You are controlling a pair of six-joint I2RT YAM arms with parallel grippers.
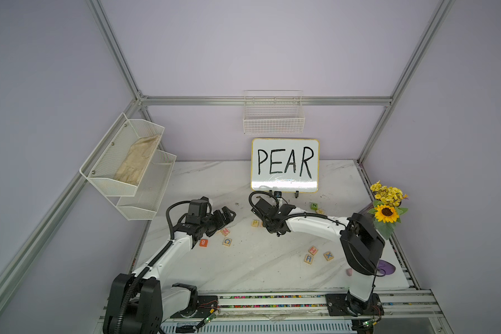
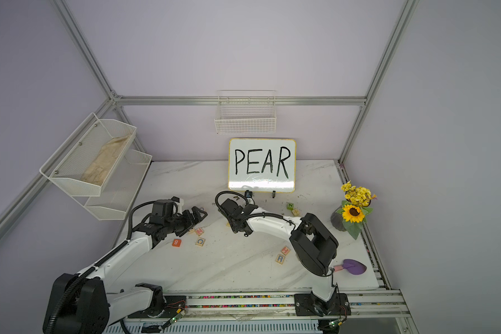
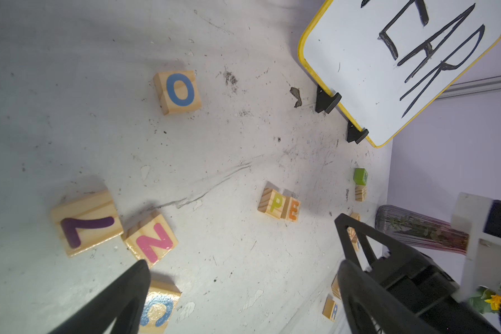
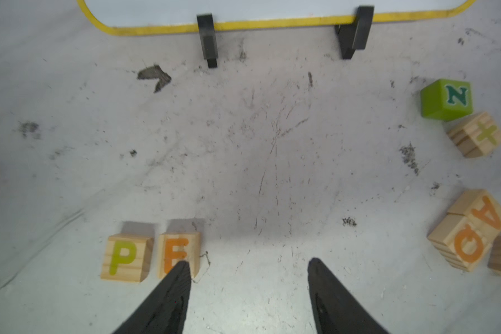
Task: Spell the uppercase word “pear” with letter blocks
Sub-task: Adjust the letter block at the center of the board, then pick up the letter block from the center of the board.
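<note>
Before the whiteboard (image 4: 272, 21), P block (image 4: 126, 258) and E block (image 4: 178, 248) sit side by side; bare tabletop (image 4: 272, 159) off the E block's free edge lies between the right gripper's (image 4: 249, 260) spread empty jaws, left gripper (image 3: 242, 238) likewise spread.

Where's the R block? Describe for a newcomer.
From the whiteboard, come toward the table's front on the sunflower side, to three wooden blocks by the right arm. The R block lies in front of the H block, beside the X block; only it shows a blue R.
</note>
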